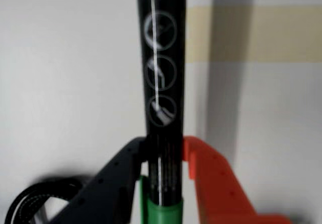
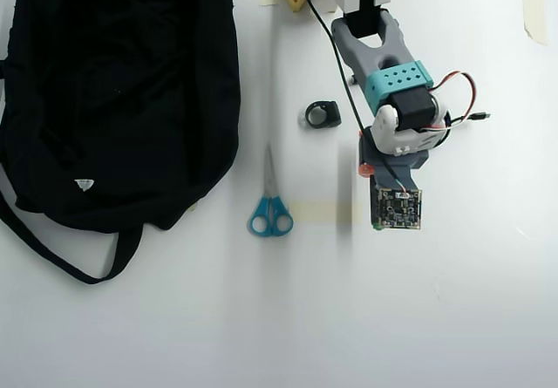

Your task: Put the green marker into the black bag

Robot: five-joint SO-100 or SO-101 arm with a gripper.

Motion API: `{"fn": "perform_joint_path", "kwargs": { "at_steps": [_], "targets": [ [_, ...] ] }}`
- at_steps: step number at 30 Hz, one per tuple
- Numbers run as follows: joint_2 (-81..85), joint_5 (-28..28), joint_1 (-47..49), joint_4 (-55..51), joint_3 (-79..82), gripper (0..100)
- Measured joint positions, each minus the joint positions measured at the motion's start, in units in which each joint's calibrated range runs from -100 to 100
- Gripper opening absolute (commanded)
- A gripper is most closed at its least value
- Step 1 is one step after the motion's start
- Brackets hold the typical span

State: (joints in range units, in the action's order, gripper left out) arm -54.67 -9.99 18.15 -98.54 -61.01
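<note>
The green marker [image 1: 162, 98] could slip out and drop on the white worktop [image 2: 436, 318] before it gets to the bag. The gripper [image 1: 162, 156] pinches it near one end only, so the long part sticks out and could tip or swing when the arm moves. The black bag [image 2: 113, 91] is far off, at the upper left of the overhead view, and the blue scissors [image 2: 270, 209] and a small black thing [image 2: 323, 114] lie in between. If the arm goes low, the marker might bump them. The bag looks flat and soft, so the marker might land on top and not go in.

In the wrist view the gripper is closed tight on the marker, a black finger [image 1: 118, 176] on the left and an orange one [image 1: 211, 176] on the right, both touching the barrel. The marker runs up the middle of that view.
</note>
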Motion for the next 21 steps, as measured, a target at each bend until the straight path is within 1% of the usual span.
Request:
{"fn": "perform_joint_path", "kwargs": {
  "at_steps": [6,21],
  "targets": [
    [3.32,0.0,0.07,0.0,3.14,2],
    [15.11,0.0,0.07,0.0,16.82,2]
  ]
}}
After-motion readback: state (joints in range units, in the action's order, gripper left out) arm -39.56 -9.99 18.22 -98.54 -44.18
